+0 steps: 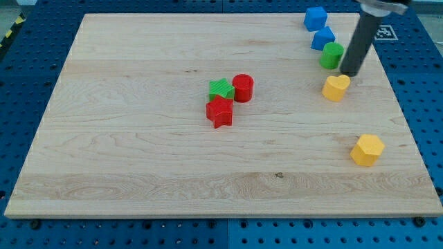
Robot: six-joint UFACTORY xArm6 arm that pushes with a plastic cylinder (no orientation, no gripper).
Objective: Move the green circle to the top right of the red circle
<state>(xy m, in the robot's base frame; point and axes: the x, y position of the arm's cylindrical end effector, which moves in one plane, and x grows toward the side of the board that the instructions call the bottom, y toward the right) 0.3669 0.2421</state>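
Observation:
The green circle (331,54) stands near the view's top right, touching a blue block (322,38) above it. The red circle (243,88) sits near the board's middle, touching a green star-like block (221,89) on its left. My tip (348,73) is down on the board just to the right of and slightly below the green circle, right beside it. The rod rises toward the view's top right.
A red star block (219,111) lies just below the green star-like block. A yellow block (336,88) sits just below my tip. Another blue block (315,18) is at the top edge. A yellow hexagon (367,149) lies at the lower right.

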